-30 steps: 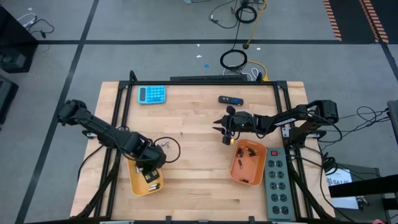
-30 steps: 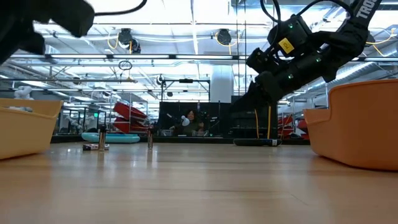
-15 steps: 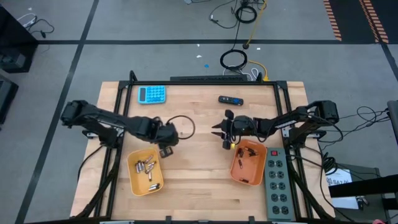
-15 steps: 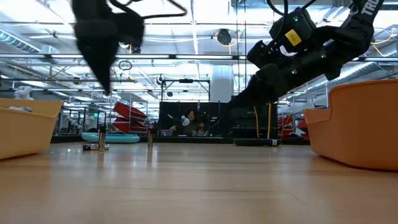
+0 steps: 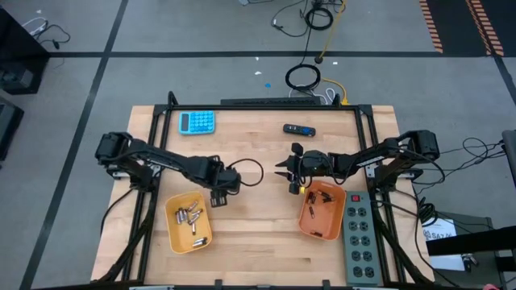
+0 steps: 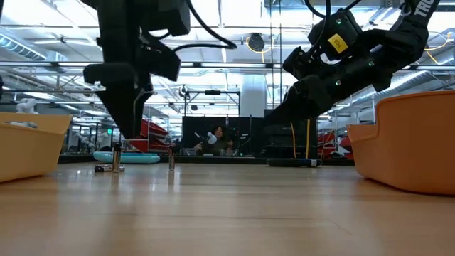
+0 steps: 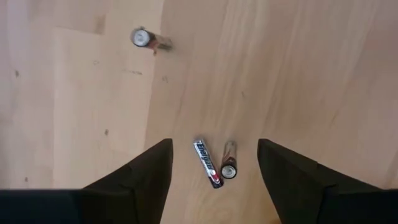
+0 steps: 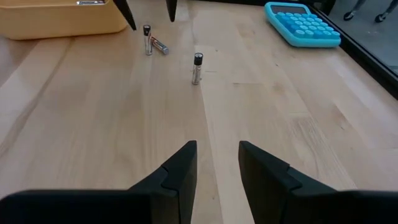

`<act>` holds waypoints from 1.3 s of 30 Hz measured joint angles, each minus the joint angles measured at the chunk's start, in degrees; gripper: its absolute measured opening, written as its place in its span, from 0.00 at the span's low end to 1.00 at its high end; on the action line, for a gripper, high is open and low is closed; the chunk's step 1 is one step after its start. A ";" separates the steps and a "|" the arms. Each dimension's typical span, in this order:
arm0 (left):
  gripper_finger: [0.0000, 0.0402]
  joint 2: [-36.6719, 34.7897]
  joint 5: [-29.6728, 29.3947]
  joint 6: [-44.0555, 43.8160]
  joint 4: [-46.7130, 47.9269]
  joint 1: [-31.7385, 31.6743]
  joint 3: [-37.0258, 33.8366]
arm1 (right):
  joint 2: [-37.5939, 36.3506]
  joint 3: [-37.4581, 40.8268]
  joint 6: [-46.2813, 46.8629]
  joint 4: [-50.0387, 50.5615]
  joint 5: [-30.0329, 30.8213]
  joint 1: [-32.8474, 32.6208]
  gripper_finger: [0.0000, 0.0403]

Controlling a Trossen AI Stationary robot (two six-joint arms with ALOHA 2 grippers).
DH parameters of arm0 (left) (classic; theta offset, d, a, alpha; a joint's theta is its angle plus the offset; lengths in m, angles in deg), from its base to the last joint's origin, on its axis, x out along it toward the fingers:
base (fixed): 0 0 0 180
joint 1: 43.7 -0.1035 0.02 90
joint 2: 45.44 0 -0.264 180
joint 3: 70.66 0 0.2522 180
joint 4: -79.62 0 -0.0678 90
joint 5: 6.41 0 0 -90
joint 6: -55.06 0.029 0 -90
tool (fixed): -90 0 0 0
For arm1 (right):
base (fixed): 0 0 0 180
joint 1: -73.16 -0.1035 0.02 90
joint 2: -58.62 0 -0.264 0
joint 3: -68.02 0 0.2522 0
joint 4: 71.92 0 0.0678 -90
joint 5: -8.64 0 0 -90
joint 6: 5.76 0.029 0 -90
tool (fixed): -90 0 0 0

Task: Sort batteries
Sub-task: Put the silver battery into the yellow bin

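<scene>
Left wrist view: left hand (image 7: 213,171) wide, empty, above batteries (image 7: 214,163).

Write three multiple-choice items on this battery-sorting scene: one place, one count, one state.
1. Over the light wooden table, the dark two-finger left claw hangs: A at the far edge; B above loose small metallic cylindrical batteries; C at the near edge.
2. Batteries loose on the table: A three; B one; C six.
3. Left claw is: A shut, empty; B gripping a battery; C open, empty.
Key: B, the left wrist view shows batteries below its fingers; A, two stand and one lies; C, its fingers stand wide apart.
</scene>
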 joint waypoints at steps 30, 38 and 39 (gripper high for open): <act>0.39 0.37 2.75 -0.65 -16.26 0.50 -12.32 | -0.01 0.00 -0.02 0.35 1.38 0.00 0.27; 0.17 0.37 1.09 0.10 -15.30 0.50 -12.32 | 0.00 0.00 -0.11 0.35 1.40 0.00 0.27; 0.14 0.37 1.08 0.65 -15.33 0.50 -12.32 | 0.00 0.00 -0.11 0.35 1.40 0.00 0.27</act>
